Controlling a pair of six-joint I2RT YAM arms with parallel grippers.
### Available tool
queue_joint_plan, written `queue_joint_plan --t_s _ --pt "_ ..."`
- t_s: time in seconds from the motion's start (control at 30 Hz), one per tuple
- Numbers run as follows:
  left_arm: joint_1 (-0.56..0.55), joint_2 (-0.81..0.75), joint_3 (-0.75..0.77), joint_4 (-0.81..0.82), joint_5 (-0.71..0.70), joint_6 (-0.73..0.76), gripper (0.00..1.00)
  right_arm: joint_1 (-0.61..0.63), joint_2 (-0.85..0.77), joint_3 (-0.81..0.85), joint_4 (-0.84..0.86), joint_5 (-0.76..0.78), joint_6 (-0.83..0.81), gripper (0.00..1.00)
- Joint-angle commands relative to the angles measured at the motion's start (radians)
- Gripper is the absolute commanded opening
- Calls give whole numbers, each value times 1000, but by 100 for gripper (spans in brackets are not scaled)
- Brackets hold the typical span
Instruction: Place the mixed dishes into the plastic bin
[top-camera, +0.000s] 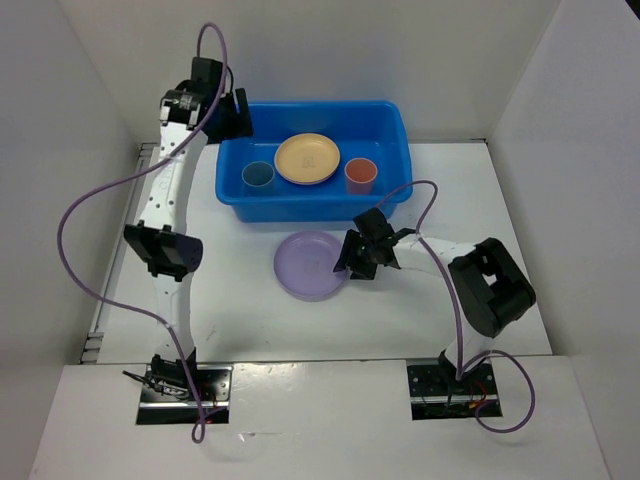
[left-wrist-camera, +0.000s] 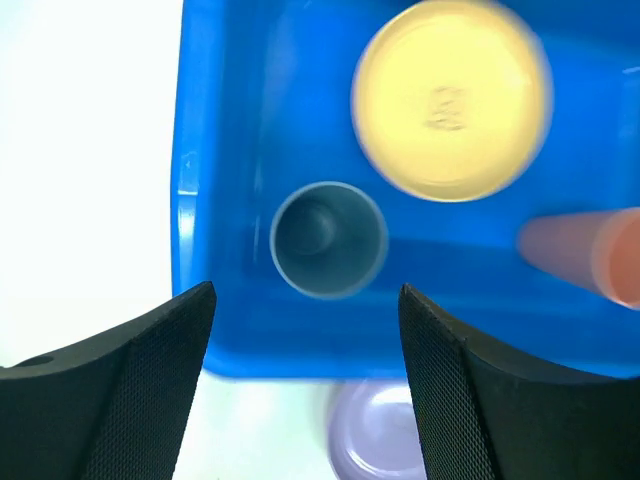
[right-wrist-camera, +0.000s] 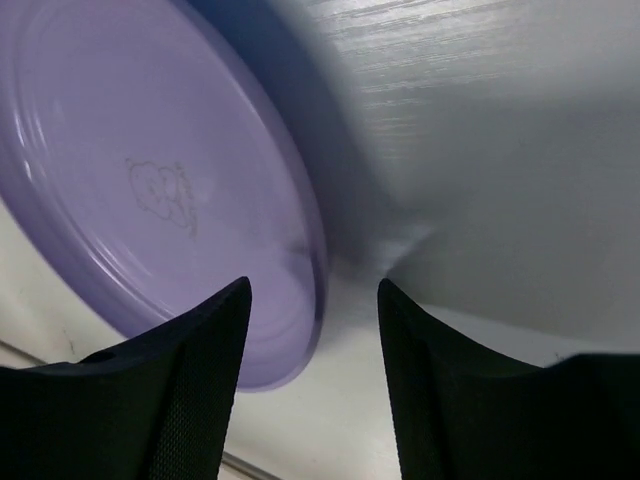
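Note:
The plastic bin (top-camera: 300, 207) stands at the back of the table. Inside it are a blue cup (top-camera: 258, 175), a yellow plate (top-camera: 307, 158) and a coral-red cup (top-camera: 360, 175), all seen again in the left wrist view: blue cup (left-wrist-camera: 329, 240), yellow plate (left-wrist-camera: 450, 100), coral-red cup (left-wrist-camera: 590, 255). My left gripper (left-wrist-camera: 305, 290) hangs open and empty above the bin's (left-wrist-camera: 230, 200) left part. A lilac plate (top-camera: 308, 265) lies on the table before the bin. My right gripper (top-camera: 348, 266) is at its right edge, open, with the plate's (right-wrist-camera: 150, 180) rim between the jaws (right-wrist-camera: 312, 285), unclamped.
White walls close in the table on the left, back and right. The lilac plate (left-wrist-camera: 385, 430) shows just below the bin's front wall in the left wrist view. Purple cables loop off both arms.

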Motion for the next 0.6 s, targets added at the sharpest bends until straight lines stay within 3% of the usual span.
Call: queue_joint_plan --t_s 0.0,0.17,0.2,0.33,0.47,0.57 --pt "16 -127 44 -18 80 -3 81 25 17 -4 76 82 36 59" --pt "35 -227 44 5 111 -23 81 44 37 -23 85 140 68 40" --pt "35 -236 44 5 111 -23 81 44 37 -23 85 151 77 24" --pt "65 -258 20 14 120 -23 81 44 12 -12 27 173 65 1" --pt "75 -316 9 14 131 -23 81 85 -87 58 -166 162 -45 0" --pt "85 -345 9 25 142 -23 81 94 -180 144 -294 47 -113 0"
